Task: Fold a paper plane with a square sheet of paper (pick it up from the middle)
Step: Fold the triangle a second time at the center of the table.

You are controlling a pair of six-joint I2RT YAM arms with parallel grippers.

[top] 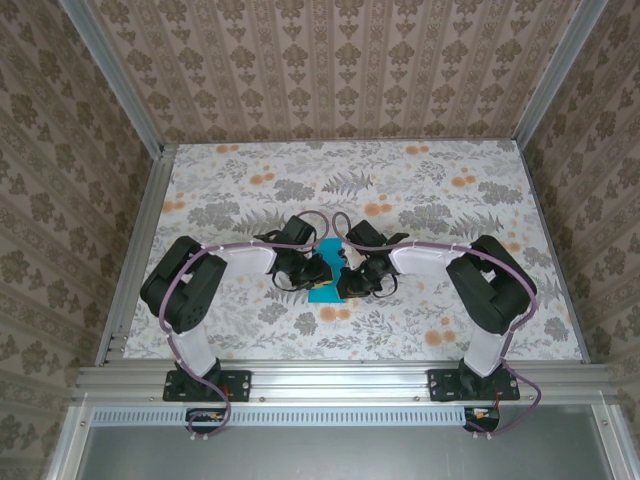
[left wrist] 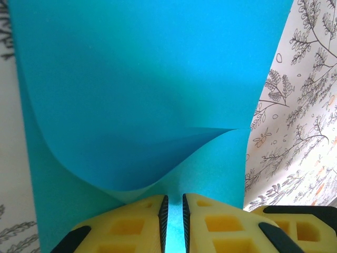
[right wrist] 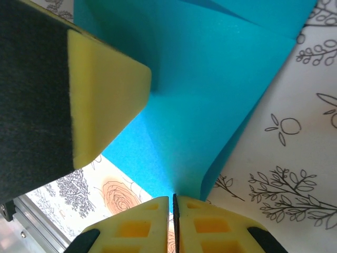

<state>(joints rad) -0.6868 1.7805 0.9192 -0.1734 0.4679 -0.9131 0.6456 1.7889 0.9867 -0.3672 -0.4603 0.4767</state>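
The paper point(left wrist: 147, 95) sits in the middle of the table point(top: 470, 300), with the left gripper point(left wrist: 173, 208) slightly open at 9 o'clock and the right gripper point(right wrist: 173, 205) pinching it at 3. It seems half folded, so go slow and match the edges.

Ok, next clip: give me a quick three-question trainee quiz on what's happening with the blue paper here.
1. True or false: the square sheet of paper lies flat and untouched on the table.
2. Pick one: the right gripper is A) open above the table, B) shut on the sheet, C) shut on a pen.
3. In a word: what colour are the fingers of the left gripper?
Key: 1 false, it curls upward, pinched by the right gripper. 2 B. 3 yellow.
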